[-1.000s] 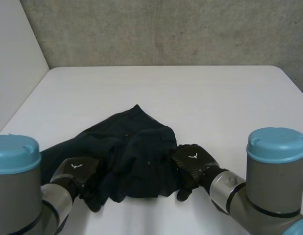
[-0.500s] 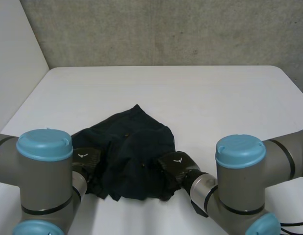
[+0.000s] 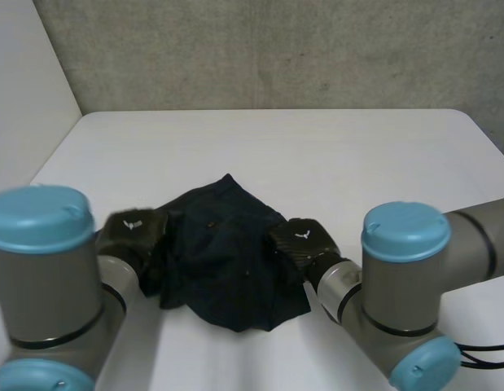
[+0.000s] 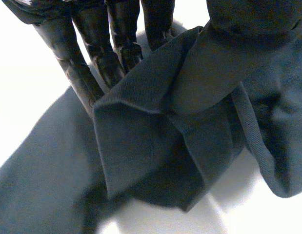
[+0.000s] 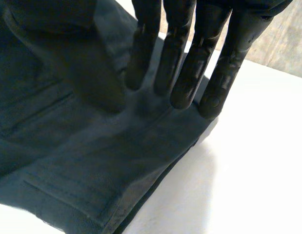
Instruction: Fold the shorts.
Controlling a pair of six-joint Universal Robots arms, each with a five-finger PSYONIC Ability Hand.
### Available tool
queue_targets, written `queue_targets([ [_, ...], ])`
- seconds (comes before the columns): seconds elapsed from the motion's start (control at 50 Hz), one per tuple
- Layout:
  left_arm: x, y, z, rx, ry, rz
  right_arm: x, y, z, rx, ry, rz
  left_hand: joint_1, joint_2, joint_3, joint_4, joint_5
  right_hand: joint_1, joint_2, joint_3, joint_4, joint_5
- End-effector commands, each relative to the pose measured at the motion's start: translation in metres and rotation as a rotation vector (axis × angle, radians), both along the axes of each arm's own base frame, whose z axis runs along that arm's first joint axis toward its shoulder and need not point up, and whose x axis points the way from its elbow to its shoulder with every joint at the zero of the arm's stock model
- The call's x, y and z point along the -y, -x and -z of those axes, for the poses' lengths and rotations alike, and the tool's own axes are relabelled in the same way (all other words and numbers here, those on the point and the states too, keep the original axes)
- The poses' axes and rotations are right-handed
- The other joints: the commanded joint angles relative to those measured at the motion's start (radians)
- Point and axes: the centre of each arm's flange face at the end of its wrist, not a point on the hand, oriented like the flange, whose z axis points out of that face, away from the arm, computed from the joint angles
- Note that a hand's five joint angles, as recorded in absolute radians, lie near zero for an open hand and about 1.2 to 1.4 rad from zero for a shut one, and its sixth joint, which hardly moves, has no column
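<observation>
The dark navy shorts (image 3: 223, 252) lie bunched in the middle of the white table (image 3: 333, 155), their near edge raised between my two hands. My left hand (image 3: 133, 232) is at the shorts' left edge. In the left wrist view its fingers (image 4: 116, 44) pinch a fold of the shorts (image 4: 155, 146) against the thumb, which the cloth covers. My right hand (image 3: 300, 240) is at the right edge. In the right wrist view its fingers (image 5: 185, 63) press the shorts (image 5: 92, 161) against the bare thumb.
A grey concrete wall (image 3: 276, 49) runs behind the table's far edge, and a white panel (image 3: 24, 98) stands at the left. Bare tabletop stretches beyond the shorts and to the right (image 5: 248, 146).
Both hands have closed on the shorts' side edges and moved away from the near table edge. The shorts have bunched narrower and their near edge has risen.
</observation>
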Motion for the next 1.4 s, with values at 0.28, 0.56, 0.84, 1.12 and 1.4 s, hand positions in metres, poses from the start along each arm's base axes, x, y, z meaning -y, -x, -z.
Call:
queue_targets([
  [0.28,-0.016,0.003,-0.079,-0.127,0.202,0.037,-0.041,0.020,0.012,0.107,-0.367,0.054,0.269,0.204,0.214,0.197,0.245,-0.581,-0.711,-0.732,-0.733,-0.740],
  [0.56,-0.032,0.011,-0.096,-0.166,0.239,0.088,-0.033,-0.006,0.027,0.263,-0.367,0.154,0.269,0.204,0.214,0.197,0.245,-0.551,-0.681,-0.702,-0.703,-0.711],
  [0.84,-0.039,0.004,-0.121,-0.224,0.293,0.081,-0.018,-0.017,0.016,0.302,-0.222,0.227,0.269,0.204,0.214,0.197,0.245,0.619,0.489,0.468,0.467,0.460],
  [1.12,-0.044,-0.033,-0.217,-0.319,0.488,0.038,0.024,0.046,-0.196,0.053,0.709,0.096,0.269,0.204,0.214,0.197,0.245,0.619,0.489,0.468,0.467,0.460],
  [1.4,-0.077,-0.054,-0.304,-0.399,0.662,0.074,-0.032,0.069,-0.322,0.135,0.846,0.006,0.269,0.204,0.214,0.197,0.245,0.619,0.489,0.468,0.467,0.460],
])
